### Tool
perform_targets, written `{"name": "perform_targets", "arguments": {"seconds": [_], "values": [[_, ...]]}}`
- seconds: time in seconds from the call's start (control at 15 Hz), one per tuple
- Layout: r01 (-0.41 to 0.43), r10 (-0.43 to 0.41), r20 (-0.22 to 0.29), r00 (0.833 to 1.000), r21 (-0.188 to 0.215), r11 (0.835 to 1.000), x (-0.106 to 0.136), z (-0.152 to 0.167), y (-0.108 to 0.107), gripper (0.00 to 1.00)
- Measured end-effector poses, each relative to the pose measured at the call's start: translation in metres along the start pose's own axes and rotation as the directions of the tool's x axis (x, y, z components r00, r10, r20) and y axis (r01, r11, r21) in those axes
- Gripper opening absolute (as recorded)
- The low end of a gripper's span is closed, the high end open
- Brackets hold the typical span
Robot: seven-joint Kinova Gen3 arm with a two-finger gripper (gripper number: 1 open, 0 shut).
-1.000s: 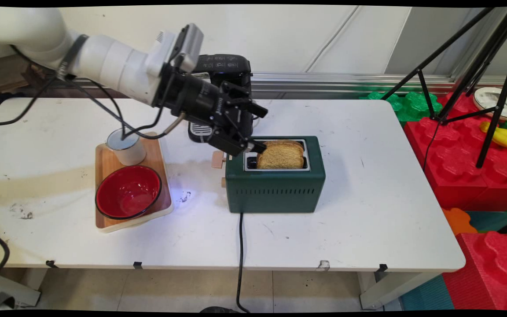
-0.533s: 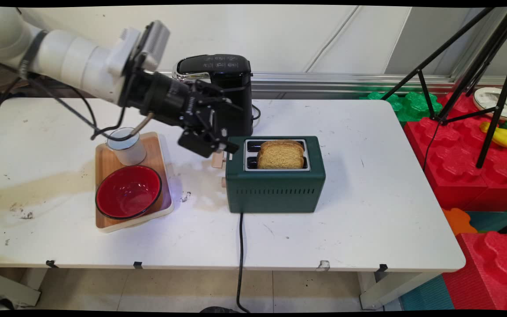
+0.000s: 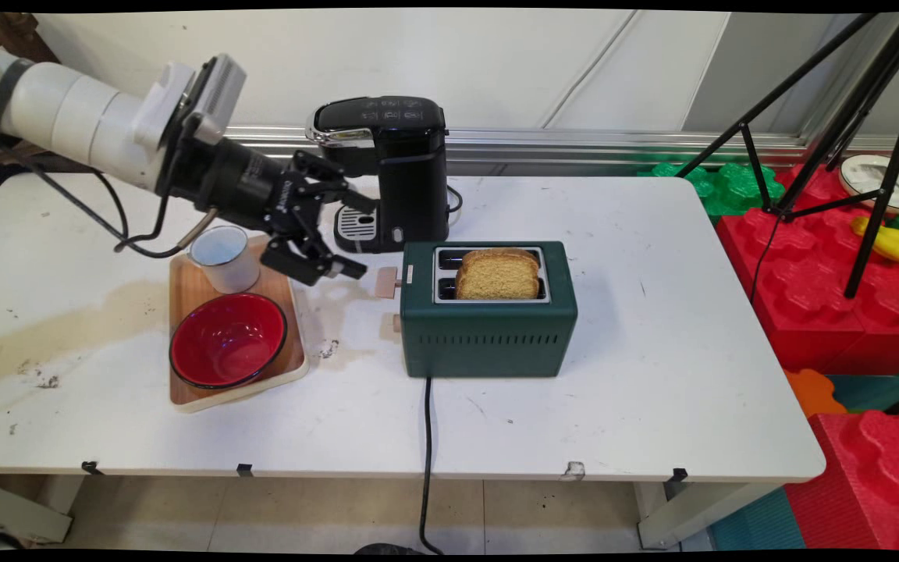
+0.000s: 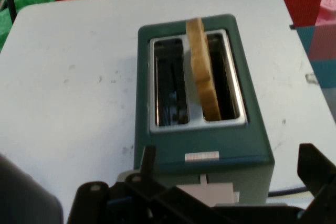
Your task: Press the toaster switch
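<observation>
My black gripper [image 3: 354, 238] hangs open and holds nothing, just left of the dark green toaster [image 3: 488, 337] and level with its top. It hovers above the right edge of the wooden tray [image 3: 184, 293], a short way from the toaster's pale lever [image 3: 387, 282]. A slice of brown toast [image 3: 498, 275] stands up out of the toaster's near slot. In the hand view the gripper [image 4: 229, 153] points along the toaster [image 4: 157, 145]. There the toast [image 4: 202, 77] stands in the right slot and the left slot is empty.
A black coffee machine [image 3: 396, 168] stands behind the gripper and toaster. The wooden tray bears a white cup [image 3: 223, 259] and a red bowl [image 3: 229, 340]. The toaster's black cord [image 3: 426, 437] runs over the table's front edge. Red and green foam blocks [image 3: 832, 297] and a tripod [image 3: 879, 156] stand right.
The gripper has drawn back to the left, from the toaster's slots beside the toast to a spot over the tray's edge. The toast stays in the toaster.
</observation>
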State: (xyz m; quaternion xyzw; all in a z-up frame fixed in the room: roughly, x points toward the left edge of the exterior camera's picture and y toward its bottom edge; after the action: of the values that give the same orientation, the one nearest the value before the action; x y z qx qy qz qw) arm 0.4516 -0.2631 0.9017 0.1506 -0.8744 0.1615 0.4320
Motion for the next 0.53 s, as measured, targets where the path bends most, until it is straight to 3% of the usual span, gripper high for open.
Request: {"name": "perform_targets", "arguments": {"seconds": [0.47,0.53], "values": [[-0.011,0.011,0.036,0.999,0.0,1.0,-0.025,-0.014,0.001,1.0],[-0.012,0.012,0.037,0.999,0.0,1.0,-0.026,-0.015,0.001,0.0]]}}
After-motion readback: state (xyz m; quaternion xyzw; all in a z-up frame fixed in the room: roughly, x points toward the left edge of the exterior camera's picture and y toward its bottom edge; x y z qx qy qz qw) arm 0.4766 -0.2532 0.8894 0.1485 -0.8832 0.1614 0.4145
